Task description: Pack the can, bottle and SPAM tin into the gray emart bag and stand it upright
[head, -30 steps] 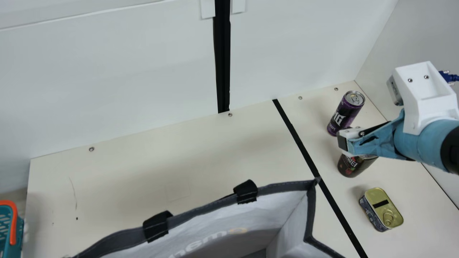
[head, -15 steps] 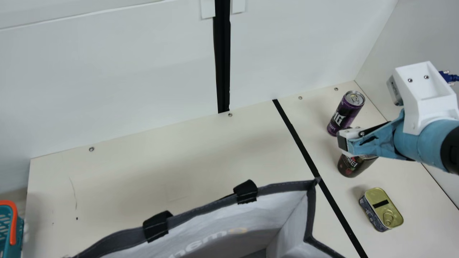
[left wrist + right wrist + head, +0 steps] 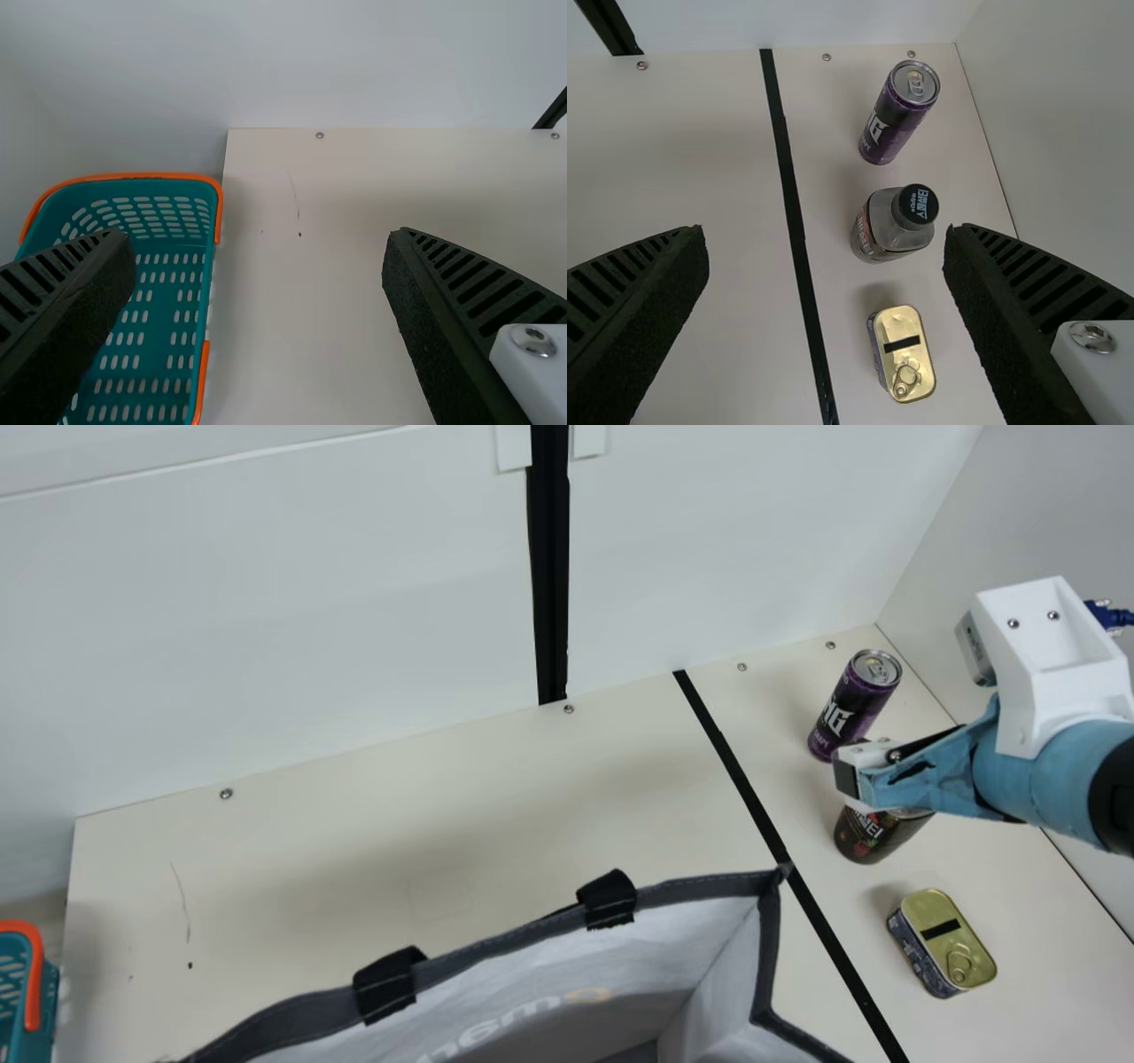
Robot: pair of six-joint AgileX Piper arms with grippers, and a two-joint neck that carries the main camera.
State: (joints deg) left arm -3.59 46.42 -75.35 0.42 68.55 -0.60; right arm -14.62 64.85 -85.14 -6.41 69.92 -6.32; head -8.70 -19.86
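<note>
Black left gripper (image 3: 259, 237) and black right gripper (image 3: 826, 231) fingers apart, picking seems next, the right empty near the slim purple can (image 3: 855, 704) beyond the gray fabric bag (image 3: 722, 979).

Soft, fairly even light falls over the pale wall (image 3: 283, 620) and table (image 3: 292, 886). Faint, soft-edged shadows lie beside the tin (image 3: 942, 948) and can (image 3: 855, 704); the bag (image 3: 620, 974) looks dimmer deeper inside, and small highlights glint on the bottle (image 3: 895, 221).

And it's all quiet in the main view, no movement to be seen at the right gripper (image 3: 848, 773)! In front of its jaws, beside them and below them, nothing has visibly shifted from the earlier pictures.
</note>
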